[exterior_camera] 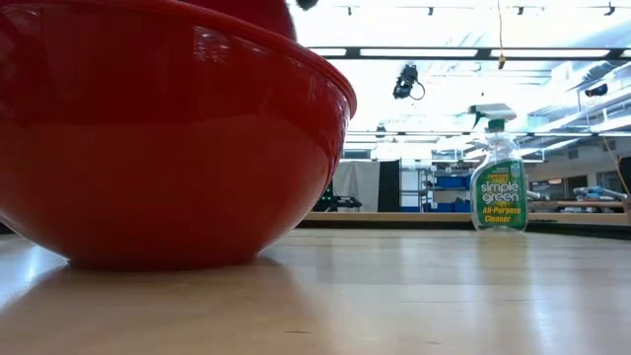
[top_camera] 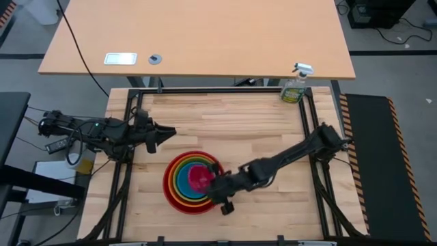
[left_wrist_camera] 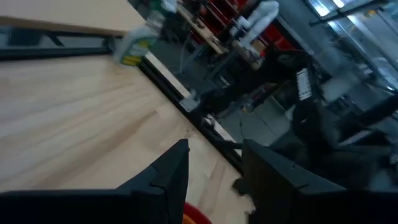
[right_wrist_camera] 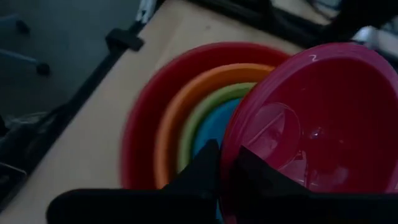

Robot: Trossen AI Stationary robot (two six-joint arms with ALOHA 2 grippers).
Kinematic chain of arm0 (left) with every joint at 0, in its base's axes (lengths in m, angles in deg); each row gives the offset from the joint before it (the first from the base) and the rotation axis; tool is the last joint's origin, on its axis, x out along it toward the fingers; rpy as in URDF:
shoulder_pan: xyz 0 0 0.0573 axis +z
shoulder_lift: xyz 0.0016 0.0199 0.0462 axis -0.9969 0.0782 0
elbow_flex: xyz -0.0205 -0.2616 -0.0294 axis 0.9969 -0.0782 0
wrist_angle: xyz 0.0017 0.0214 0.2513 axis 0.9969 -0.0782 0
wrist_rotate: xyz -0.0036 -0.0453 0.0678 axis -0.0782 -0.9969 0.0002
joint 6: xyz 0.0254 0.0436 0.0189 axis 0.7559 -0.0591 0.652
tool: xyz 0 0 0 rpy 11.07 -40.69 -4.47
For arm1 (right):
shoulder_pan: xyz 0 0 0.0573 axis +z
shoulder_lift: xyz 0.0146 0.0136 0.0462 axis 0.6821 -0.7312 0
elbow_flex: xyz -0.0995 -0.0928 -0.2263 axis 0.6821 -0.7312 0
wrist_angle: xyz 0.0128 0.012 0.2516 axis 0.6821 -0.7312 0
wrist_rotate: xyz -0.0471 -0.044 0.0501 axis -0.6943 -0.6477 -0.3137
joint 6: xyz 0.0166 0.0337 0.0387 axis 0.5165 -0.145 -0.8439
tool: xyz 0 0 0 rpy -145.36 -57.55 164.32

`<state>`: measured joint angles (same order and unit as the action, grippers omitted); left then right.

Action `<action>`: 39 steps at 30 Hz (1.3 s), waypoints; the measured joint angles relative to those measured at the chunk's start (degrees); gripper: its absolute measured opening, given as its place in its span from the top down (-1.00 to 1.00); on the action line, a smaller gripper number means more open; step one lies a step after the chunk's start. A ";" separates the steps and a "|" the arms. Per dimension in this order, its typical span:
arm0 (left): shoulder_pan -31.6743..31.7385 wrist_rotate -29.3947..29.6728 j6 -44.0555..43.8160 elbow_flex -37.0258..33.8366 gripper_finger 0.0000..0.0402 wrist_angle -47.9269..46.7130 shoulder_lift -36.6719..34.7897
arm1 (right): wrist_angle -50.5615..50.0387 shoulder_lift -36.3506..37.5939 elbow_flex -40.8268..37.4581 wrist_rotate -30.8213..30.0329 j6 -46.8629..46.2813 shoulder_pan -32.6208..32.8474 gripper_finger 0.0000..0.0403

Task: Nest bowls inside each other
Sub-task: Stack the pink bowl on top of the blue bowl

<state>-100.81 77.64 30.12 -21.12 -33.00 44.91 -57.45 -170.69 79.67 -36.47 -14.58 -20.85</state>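
Red (top_camera: 171, 195), orange (top_camera: 179, 193), lime green (top_camera: 184, 174) and blue (top_camera: 190, 183) bowls sit nested in one stack on the wooden table, left of its middle and near the front edge. The magenta pink bowl (top_camera: 198, 176) is tilted over the stack's middle, and my right gripper (top_camera: 213, 184) is shut on it. In the right wrist view the pink bowl (right_wrist_camera: 317, 124) turns its inside toward the camera above the blue bowl (right_wrist_camera: 208, 134). My left gripper (top_camera: 167, 131) hovers open above the table's left part, beyond the stack, with nothing between its fingers. My right gripper pinches the pink bowl's rim (right_wrist_camera: 231, 146) on the side toward the table's right edge, with one finger (right_wrist_camera: 264, 177) inside the bowl and one (right_wrist_camera: 202, 168) outside. The fingers come slanting down from the table's right. The bowl is tilted over the stack; whether it touches the blue bowl I cannot tell.
A green spray bottle (top_camera: 295, 87) with a white nozzle stands at the table's far right corner, also in the low view (exterior_camera: 498, 182). A black frame rail (top_camera: 307, 123) runs round the table. Bare wood lies right of and beyond the stack.
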 joint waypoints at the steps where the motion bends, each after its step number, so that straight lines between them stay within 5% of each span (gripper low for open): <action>1: -0.17 -0.75 -0.02 0.03 0.24 0.15 0.06 | 1.09 -1.18 -0.01 -0.11 -0.68 0.27 0.83; 18: -4.99 -2.53 -1.66 0.01 0.24 0.34 3.20 | 2.46 -10.34 -0.07 0.77 -3.98 -3.14 0.80; 39: -5.27 -2.54 -1.38 0.01 0.24 -0.01 3.15 | 1.61 -7.97 -0.01 9.56 -6.47 -6.57 0.34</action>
<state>-106.07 75.10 28.74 -21.12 -33.01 48.06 -55.84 -178.66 79.67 -26.91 -21.05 -27.42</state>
